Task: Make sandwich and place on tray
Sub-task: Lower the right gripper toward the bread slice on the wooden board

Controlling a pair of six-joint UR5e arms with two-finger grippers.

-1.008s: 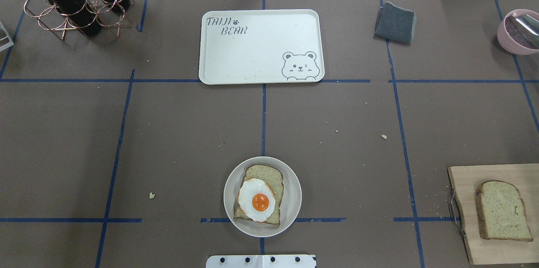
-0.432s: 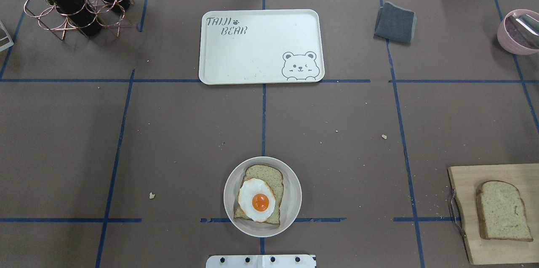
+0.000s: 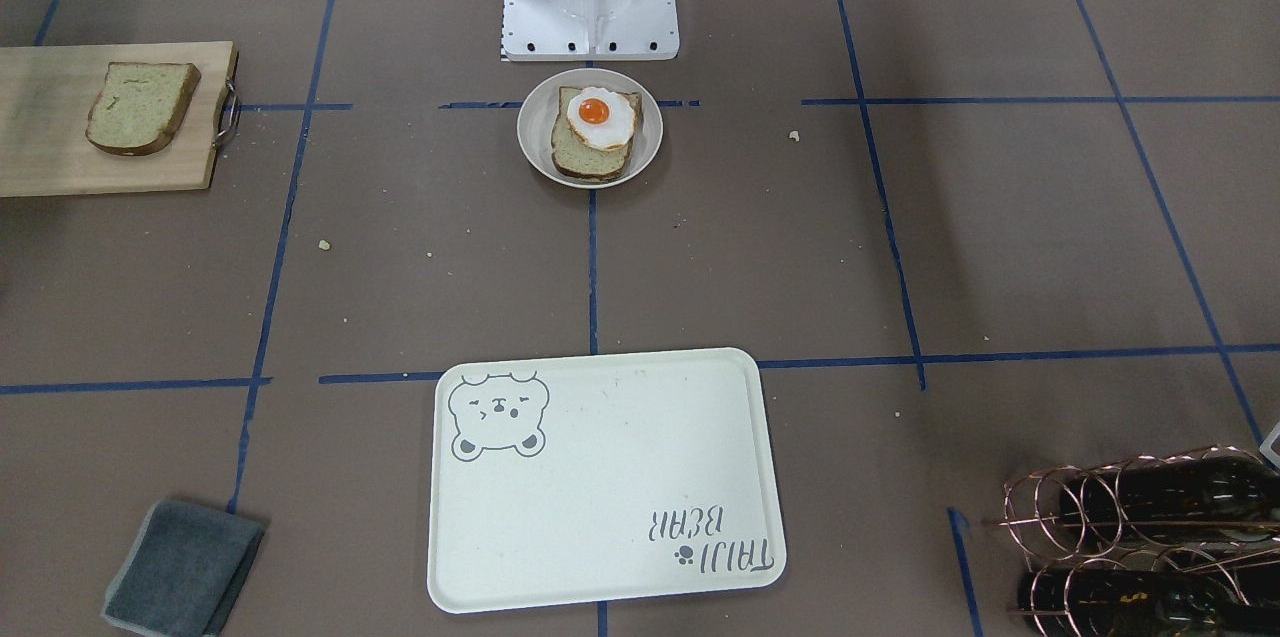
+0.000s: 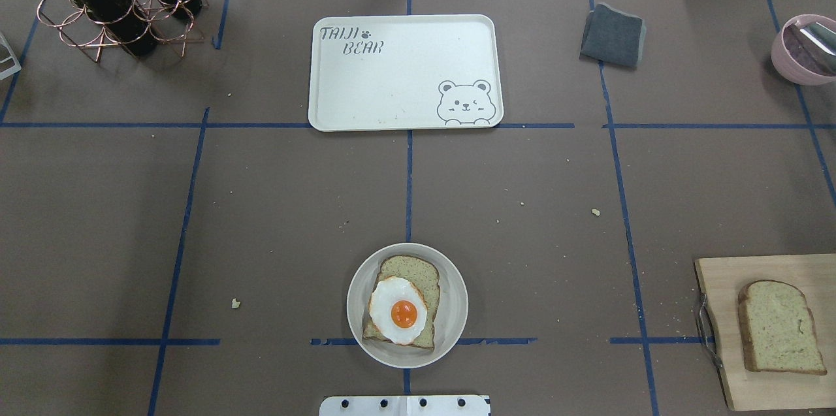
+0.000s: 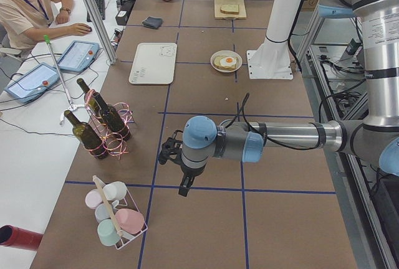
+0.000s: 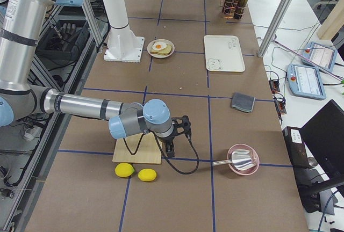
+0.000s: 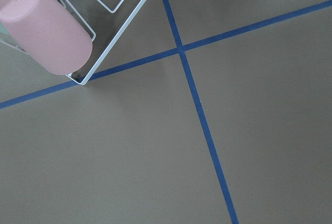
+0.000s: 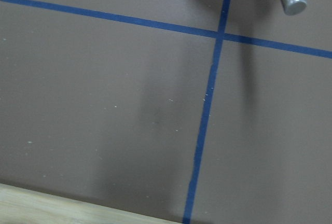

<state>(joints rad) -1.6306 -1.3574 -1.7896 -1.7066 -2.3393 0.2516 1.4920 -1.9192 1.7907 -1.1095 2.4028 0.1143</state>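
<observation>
A small off-white bowl (image 4: 457, 305) near the robot base holds one speckled bread slice (image 4: 410, 269) with a fried egg (image 4: 398, 311) lying uncovered on top. A second bread slice (image 4: 780, 328) lies on the wooden cutting board (image 4: 722, 285) at the right. The cream tray (image 4: 405, 73) with the bear drawing lies farther out with nothing on it. My left gripper (image 5: 182, 185) hangs over the table's left end and my right gripper (image 6: 171, 149) beside the cutting board. Both show only in the side views; I cannot tell if they are open or shut.
A copper rack with dark bottles (image 4: 111, 1) stands at the far left. A grey cloth (image 4: 612, 35) and a pink bowl with a metal scoop (image 4: 800, 50) sit at the far right. A wire rack of cups (image 7: 46, 27) and two lemons (image 6: 134, 172) lie at the table's ends.
</observation>
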